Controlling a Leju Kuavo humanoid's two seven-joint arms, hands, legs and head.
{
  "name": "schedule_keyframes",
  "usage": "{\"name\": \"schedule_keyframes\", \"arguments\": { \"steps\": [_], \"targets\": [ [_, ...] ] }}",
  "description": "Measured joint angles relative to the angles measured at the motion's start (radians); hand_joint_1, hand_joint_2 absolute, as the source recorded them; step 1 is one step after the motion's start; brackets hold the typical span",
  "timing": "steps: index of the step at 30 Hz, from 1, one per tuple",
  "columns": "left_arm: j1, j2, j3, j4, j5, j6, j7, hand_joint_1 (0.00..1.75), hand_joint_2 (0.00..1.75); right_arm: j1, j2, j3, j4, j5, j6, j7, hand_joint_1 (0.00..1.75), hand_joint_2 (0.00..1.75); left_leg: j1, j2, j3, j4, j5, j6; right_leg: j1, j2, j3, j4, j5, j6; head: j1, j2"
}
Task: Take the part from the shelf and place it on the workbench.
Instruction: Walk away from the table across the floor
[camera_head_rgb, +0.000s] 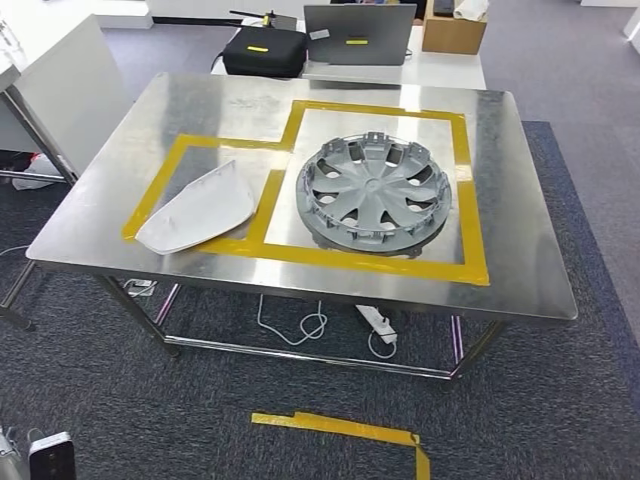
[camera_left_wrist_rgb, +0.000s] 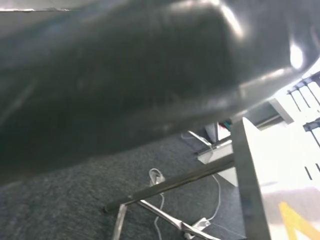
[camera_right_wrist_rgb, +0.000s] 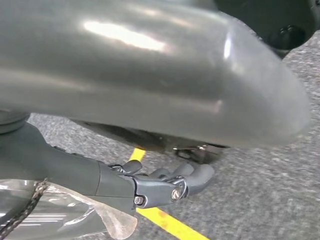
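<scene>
Head view: workbench (camera_head_rgb: 521, 250) straight ahead. White panel (camera_head_rgb: 198, 210) lies flat in the left taped bay, long axis running near-left to far-right, so it's on the L arm's side. Grey wheel cover (camera_head_rgb: 373, 192) sits in the right bay, nearer the R arm. Can't say which is the task's part; both look placed already.

Left wrist view: bench frame (camera_left_wrist_rgb: 170, 185) close by. Can't tell left hand's state.

Right wrist view: right hand (camera_right_wrist_rgb: 162, 185) hangs low over floor tape (camera_right_wrist_rgb: 170, 222), fingers loosely stretched and holding nothing. Parts prob. ahead of and above it.
</scene>
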Motion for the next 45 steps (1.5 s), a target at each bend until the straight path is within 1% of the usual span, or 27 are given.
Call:
{"name": "schedule_keyframes", "arguments": {
  "steps": [3, 4, 5, 7, 9, 11, 14, 16, 18, 19, 20, 22, 24, 26, 27, 28, 30, 32, 34, 35, 36, 37, 39, 41, 42, 44, 45],
  "targets": [
    [-0.022, 0.002, 0.03, 0.054, 0.004, -0.015, 0.0, 0.0, 0.0, 0.0, 0.001, -0.001, 0.001, -0.002, 0.001, 0.001, 0.0, 0.0, 0.01, -0.004, -0.023, 0.157, -0.151, -0.021, 0.0, -0.004, -0.038, 0.002, 0.033, -0.01, -0.003, 0.0],
    [-0.041, 0.005, 0.055, 0.1, 0.009, -0.03, 0.0, 0.0, 0.0, 0.0, 0.001, -0.001, 0.001, -0.004, 0.001, 0.001, 0.0, 0.0, 0.013, -0.004, -0.022, 0.208, -0.17, -0.025, 0.0, -0.005, -0.053, 0.005, 0.044, -0.009, -0.003, 0.0],
    [-0.063, 0.011, 0.087, 0.155, 0.017, -0.048, 0.0, 0.0, 0.0, -0.001, 0.001, -0.003, 0.001, -0.006, 0.001, 0.001, 0.0, 0.0, 0.016, -0.004, -0.011, 0.235, -0.163, -0.027, 0.0, -0.006, -0.068, 0.01, 0.054, -0.007, -0.003, 0.0],
    [-0.101, 0.025, 0.156, 0.265, 0.039, -0.077, 0.0, 0.0, 0.0, -0.001, 0.002, -0.006, 0.001, -0.008, 0.0, 0.002, 0.0, 0.0, 0.02, -0.005, 0.042, 0.201, -0.11, -0.026, -0.001, -0.005, -0.098, 0.023, 0.07, -0.003, -0.003, 0.0],
    [-0.138, 0.039, 0.216, 0.377, 0.045, -0.07, 0.0, 0.0, 0.0, 0.0, 0.003, -0.008, 0.002, -0.007, -0.002, 0.005, 0.0, 0.0, 0.021, -0.01, 0.136, 0.064, -0.095, -0.02, -0.001, -0.002, -0.127, 0.038, 0.084, 0.005, -0.003, 0.0],
    [-0.179, 0.058, 0.266, 0.508, 0.026, -0.043, 0.0, 0.0, 0.0, -0.001, 0.003, -0.008, 0.002, -0.007, -0.005, 0.01, 0.0, 0.0, 0.016, -0.018, 0.196, -0.042, -0.112, -0.009, -0.001, -0.002, -0.147, 0.046, 0.1, 0.017, -0.002, 0.0],
    [-0.239, 0.094, 0.343, 0.734, -0.008, 0.013, 0.042, 0.0, 0.0, -0.001, 0.004, -0.009, 0.002, -0.005, -0.01, 0.016, 0.0, 0.0, 0.01, -0.019, 0.185, -0.058, -0.101, 0.015, -0.006, -0.002, -0.157, 0.048, 0.113, 0.036, -0.003, 0.0],
    [-0.272, 0.113, 0.378, 0.863, -0.045, 0.053, 0.142, 0.0, 0.0, 0.001, 0.005, -0.009, 0.002, -0.001, -0.015, 0.02, 0.0, 0.0, 0.01, -0.017, 0.164, -0.061, -0.08, 0.034, -0.008, 0.001, -0.18, 0.091, 0.056, 0.044, -0.001, 0.0],
    [-0.295, 0.126, 0.383, 0.966, -0.119, 0.033, 0.288, 0.0, 0.0, -0.001, 0.004, -0.008, 0.002, 0.005, -0.021, 0.033, 0.0, 0.0, 0.006, -0.02, 0.134, -0.061, -0.057, 0.044, -0.008, 0.002, -0.216, 0.203, -0.05, 0.045, 0.001, 0.0],
    [-0.303, 0.129, 0.376, 1.009, -0.161, 0.002, 0.348, 0.0, 0.0, -0.002, 0.004, -0.007, 0.002, 0.008, -0.025, 0.042, 0.0, 0.0, 0.002, -0.023, 0.117, -0.061, -0.044, 0.047, -0.007, 0.003, -0.227, 0.265, -0.088, 0.043, 0.0, 0.0],
    [-0.309, 0.13, 0.366, 1.048, -0.204, -0.034, 0.389, 0.0, 0.0, -0.003, 0.004, -0.006, 0.003, 0.01, -0.028, 0.049, 0.0, 0.0, -0.002, -0.028, 0.099, -0.06, -0.03, 0.048, -0.004, 0.003, -0.23, 0.312, -0.102, 0.04, 0.0, 0.0],
    [-0.319, 0.128, 0.338, 1.105, -0.271, -0.077, 0.412, 0.0, 0.0, -0.004, 0.004, -0.006, 0.004, 0.011, -0.034, 0.057, 0.0, 0.0, -0.009, -0.039, 0.061, -0.057, -0.002, 0.048, 0.004, 0.007, -0.196, 0.329, -0.055, 0.028, 0.0, 0.0],
    [-0.33, 0.125, 0.307, 1.146, -0.318, -0.093, 0.413, 0.0, 0.0, -0.004, 0.003, -0.005, 0.005, 0.01, -0.037, 0.056, 0.0, 0.0, -0.014, -0.054, 0.03, -0.054, 0.025, 0.046, 0.016, 0.03, -0.104, 0.23, 0.004, 0.008, 0.0, 0.0],
    [-0.342, 0.124, 0.28, 1.173, -0.343, -0.101, 0.413, 0.0, 0.0, -0.006, 0.002, -0.006, 0.006, 0.008, -0.039, 0.053, 0.0, 0.0, -0.02, -0.07, 0.008, -0.051, 0.052, 0.043, 0.024, 0.064, 0.011, 0.064, -0.007, -0.007, -0.001, 0.0],
    [-0.347, 0.125, 0.268, 1.183, -0.352, -0.102, 0.415, 0.0, 0.0, -0.007, 0.001, -0.006, 0.007, 0.007, -0.039, 0.052, 0.0, 0.0, -0.022, -0.078, 0.002, -0.051, 0.067, 0.042, 0.025, 0.074, 0.046, 0.007, -0.023, -0.01, -0.001, 0.0],
    [-0.35, 0.127, 0.259, 1.192, -0.359, -0.103, 0.417, 0.0, 0.0, -0.007, 0.001, -0.006, 0.007, 0.006, -0.04, 0.051, 0.0, 0.0, -0.024, -0.087, -0.004, -0.052, 0.081, 0.039, 0.026, 0.07, 0.061, -0.025, -0.031, -0.009, -0.001, 0.0],
    [-0.35, 0.132, 0.244, 1.208, -0.372, -0.102, 0.427, 0.0, 0.0, -0.004, 0.003, -0.006, 0.008, 0.004, -0.041, 0.051, 0.0, 0.0, -0.025, -0.094, -0.013, -0.053, 0.089, 0.031, 0.02, 0.047, 0.046, -0.027, -0.02, -0.013, 0.0, 0.0],
    [-0.347, 0.134, 0.228, 1.223, -0.393, -0.102, 0.438, 0.0, 0.0, -0.001, 0.006, -0.006, 0.008, 0.004, -0.043, 0.05, 0.0, 0.0, -0.024, -0.067, -0.031, 0.005, 0.016, 0.017, 0.015, 0.018, 0.028, -0.027, -0.001, -0.025, -0.002, 0.0],
    [-0.347, 0.133, 0.205, 1.231, -0.416, -0.103, 0.439, 0.0, 0.0, 0.001, 0.007, -0.005, 0.009, 0.004, -0.046, 0.048, 0.0, 0.0, -0.014, -0.034, -0.055, 0.141, -0.096, 0.002, 0.018, -0.011, 0.003, -0.02, 0.015, -0.031, -0.005, 0.0],
    [-0.348, 0.133, 0.195, 1.234, -0.424, -0.104, 0.435, 0.0, 0.0, 0.002, 0.007, -0.005, 0.009, 0.004, -0.047, 0.047, 0.0, 0.0, -0.007, -0.026, -0.063, 0.209, -0.126, -0.003, 0.018, -0.026, -0.012, -0.014, 0.021, -0.03, -0.005, 0.0],
    [-0.349, 0.133, 0.187, 1.236, -0.43, -0.105, 0.43, 0.0, 0.0, 0.002, 0.007, -0.005, 0.009, 0.004, -0.048, 0.047, 0.0, 0.0, -0.001, -0.022, -0.061, 0.255, -0.131, -0.008, 0.018, -0.041, -0.028, -0.006, 0.026, -0.028, -0.005, 0.0],
    [-0.349, 0.134, 0.18, 1.238, -0.434, -0.106, 0.426, 0.0, 0.0, 0.002, 0.007, -0.005, 0.009, 0.004, -0.049, 0.046, 0.0, 0.0, 0.004, -0.018, -0.046, 0.269, -0.114, -0.011, 0.018, -0.055, -0.043, 0.005, 0.031, -0.026, -0.006, 0.0],
    [-0.348, 0.134, 0.169, 1.24, -0.439, -0.105, 0.421, 0.0, 0.0, 0.001, 0.007, -0.005, 0.009, 0.004, -0.05, 0.045, 0.0, 0.0, 0.008, 0.002, 0.034, 0.188, -0.067, -0.01, 0.017, -0.078, -0.072, 0.025, 0.038, -0.02, -0.005, 0.0],
    [-0.349, 0.134, 0.158, 1.242, -0.451, -0.094, 0.421, 0.0, 0.0, 0.001, 0.007, -0.005, 0.009, 0.004, -0.049, 0.043, 0.0, 0.0, 0.001, 0.037, 0.129, 0.05, -0.067, 0.002, 0.019, -0.099, -0.091, 0.04, 0.045, -0.01, -0.005, 0.0],
    [-0.35, 0.134, 0.153, 1.243, -0.459, -0.085, 0.422, 0.0, 0.0, 0.001, 0.008, -0.005, 0.009, 0.004, -0.049, 0.042, 0.0, 0.0, -0.004, 0.048, 0.155, 0.004, -0.076, 0.01, 0.019, -0.109, -0.097, 0.044, 0.05, -0.004, -0.005, 0.0],
    [-0.35, 0.135, 0.144, 1.247, -0.471, -0.069, 0.428, 0.0, 0.0, 0.001, 0.009, -0.005, 0.009, 0.003, -0.048, 0.041, 0.0, 0.0, -0.01, 0.04, 0.163, -0.033, -0.079, 0.027, 0.017, -0.128, -0.102, 0.044, 0.061, 0.011, -0.005, 0.0],
    [-0.349, 0.135, 0.141, 1.249, -0.474, -0.064, 0.431, 0.0, 0.0, 0.0, 0.009, -0.005, 0.009, 0.003, -0.048, 0.041, 0.0, 0.0, -0.009, 0.029, 0.163, -0.046, -0.073, 0.034, 0.015, -0.118, -0.106, 0.045, 0.057, 0.016, -0.005, 0.0]
  ]
}}
